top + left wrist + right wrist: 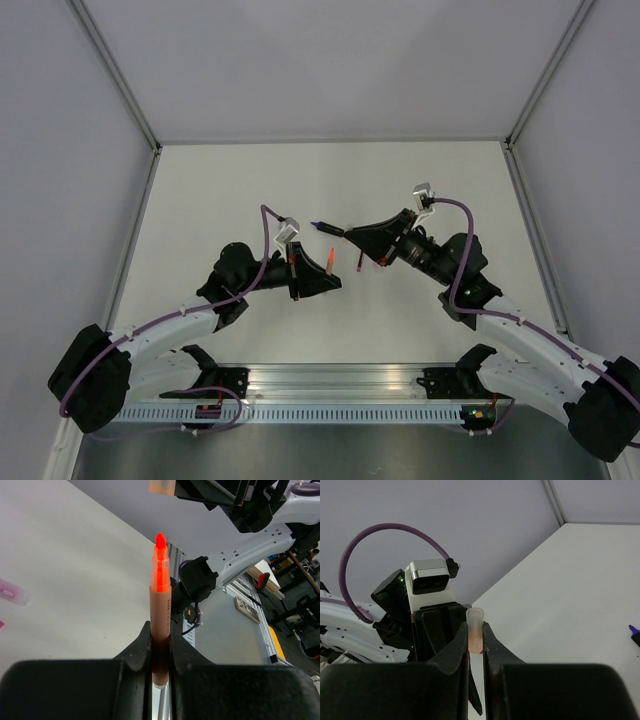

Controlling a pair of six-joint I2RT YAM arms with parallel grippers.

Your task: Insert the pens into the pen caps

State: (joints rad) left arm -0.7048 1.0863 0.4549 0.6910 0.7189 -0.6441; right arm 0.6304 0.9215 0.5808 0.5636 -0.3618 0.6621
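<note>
My left gripper (160,630) is shut on the orange pen (161,600), which stands upright between the fingers with its bright felt tip bare. Just above that tip hangs the pale orange cap (162,486), held by my right gripper (476,630); the cap (475,622) sticks out beyond the fingertips. From above, the two grippers (335,283) (348,234) meet over the table's middle, a short gap between them. The dark navy pen (322,226) lies on the table just behind them, its tip at the right wrist view's edge (635,632). The light purple cap (12,591) lies on the table.
The white table (220,200) is walled by grey panels with metal posts at the back corners (155,145). The arms' bases and a slotted rail (330,410) run along the near edge.
</note>
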